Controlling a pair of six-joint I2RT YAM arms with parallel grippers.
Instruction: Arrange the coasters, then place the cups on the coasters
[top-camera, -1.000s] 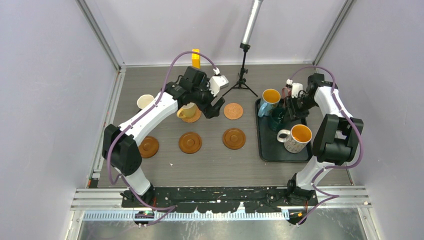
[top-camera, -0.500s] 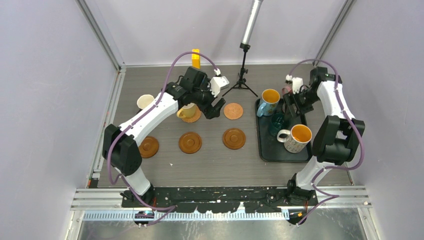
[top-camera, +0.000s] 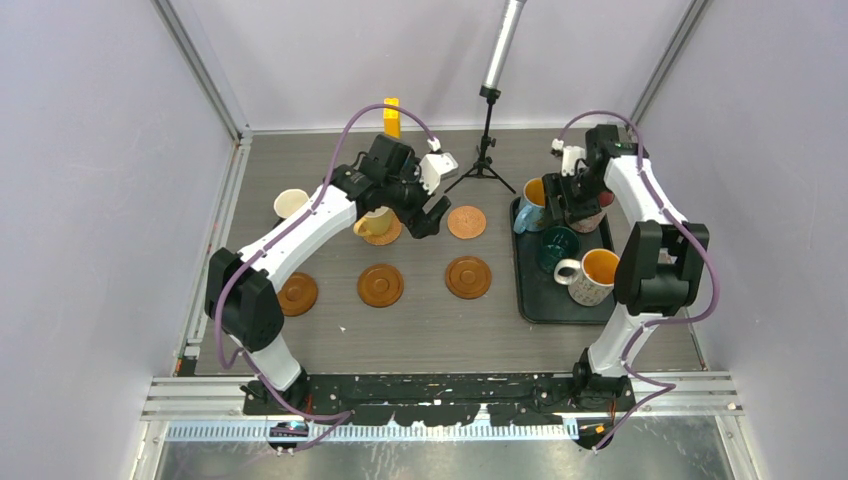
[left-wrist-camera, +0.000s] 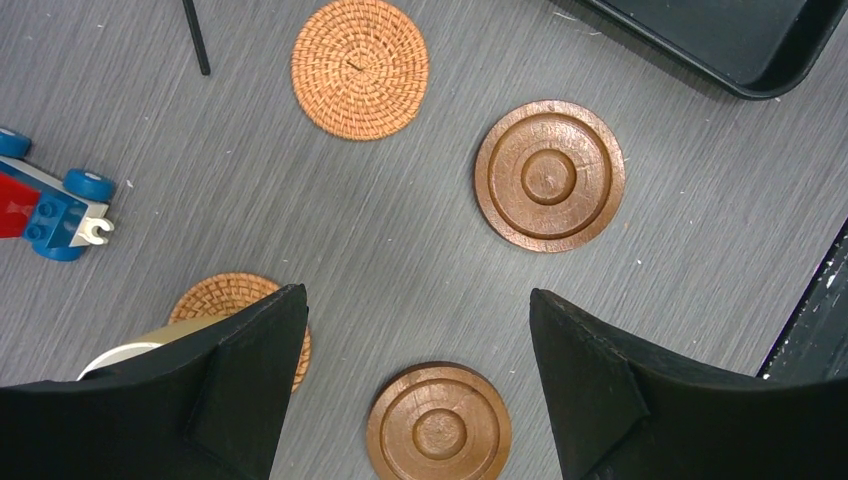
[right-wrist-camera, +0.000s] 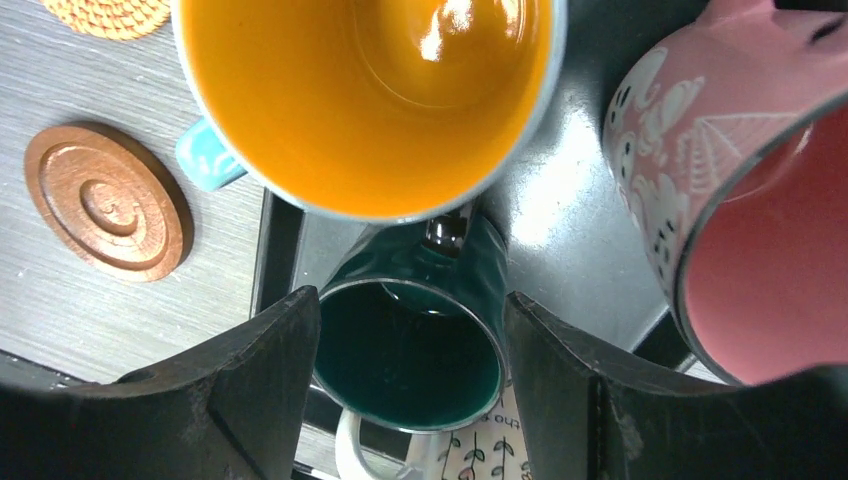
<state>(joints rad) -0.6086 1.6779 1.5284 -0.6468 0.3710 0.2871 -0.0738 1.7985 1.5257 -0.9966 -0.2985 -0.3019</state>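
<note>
Coasters are lying on the grey desk (top-camera: 420, 330), left of the black tray (top-camera: 545, 300). Three dark ringed ones are sitting in a near row: the left ringed coaster (top-camera: 297, 294), the middle ringed coaster (top-camera: 380, 285) and the right ringed coaster (top-camera: 468, 277). Behind them a bare woven coaster (top-camera: 466, 222) is lying beside a second woven coaster (left-wrist-camera: 220, 295), which is carrying the yellow mug (top-camera: 372, 222). A mug with a pale inside (top-camera: 290, 204) is standing further left.

The left tool (left-wrist-camera: 418, 295) is hanging over the desk just beside the yellow mug, its jaws spread wide and gripping nothing. The right tool (right-wrist-camera: 410, 298) is hovering over the far half of the tray, jaws wide apart and empty, above the dark green mug (right-wrist-camera: 410, 370). On the tray, the light-blue mug (right-wrist-camera: 370, 90) and the pink mug (right-wrist-camera: 760, 220) are flanking the green one, and the white patterned mug (top-camera: 590, 275) is standing nearer. A toy block car (left-wrist-camera: 50, 210) is lying on the desk.
</note>
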